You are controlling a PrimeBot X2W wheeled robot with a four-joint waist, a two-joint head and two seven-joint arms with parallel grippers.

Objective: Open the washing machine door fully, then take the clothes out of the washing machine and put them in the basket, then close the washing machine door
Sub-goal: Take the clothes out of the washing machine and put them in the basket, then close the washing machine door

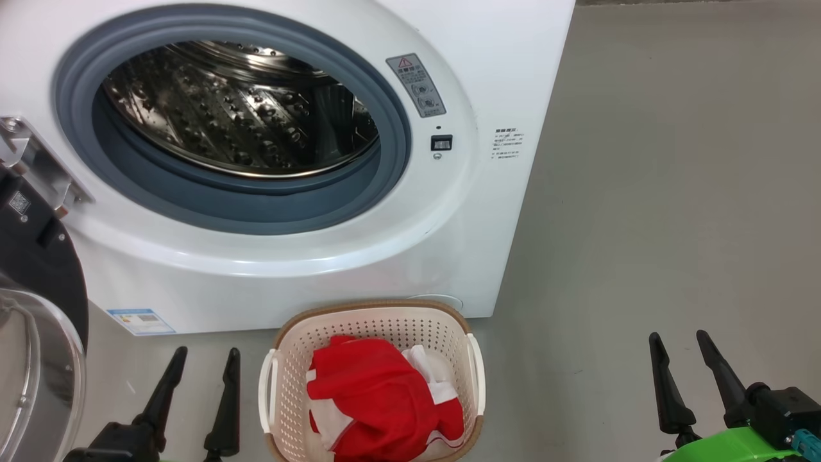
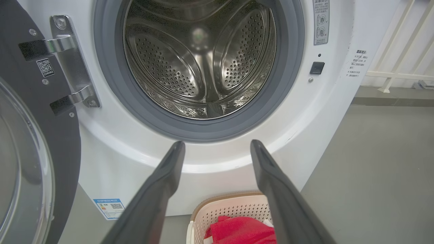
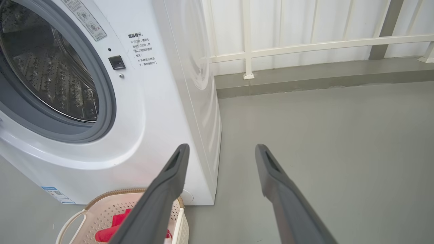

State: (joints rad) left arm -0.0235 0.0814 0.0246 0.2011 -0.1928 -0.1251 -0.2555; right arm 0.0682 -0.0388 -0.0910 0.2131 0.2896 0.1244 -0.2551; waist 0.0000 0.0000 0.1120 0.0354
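The white washing machine (image 1: 308, 269) stands with its steel drum (image 1: 237, 109) bare and nothing inside it that I can see. Its black-rimmed door (image 1: 38, 308) hangs swung wide at the far left, glass bowl (image 2: 20, 176) facing me. Red and white clothes (image 1: 378, 401) lie heaped in the cream basket (image 1: 282, 359) on the floor in front of the machine. My left gripper (image 1: 205, 359) is open just left of the basket, holding nothing. My right gripper (image 1: 680, 343) is open well to the right, over bare floor. In the left wrist view the left gripper (image 2: 217, 147) points at the machine's front below the drum (image 2: 200, 57).
Grey floor (image 1: 673, 192) spreads to the right of the machine. A white railing (image 3: 305, 44) and wall run behind it. The door hinge bracket (image 2: 71, 61) juts out at the machine's left side. A blue label (image 1: 141, 321) sits low on the front.
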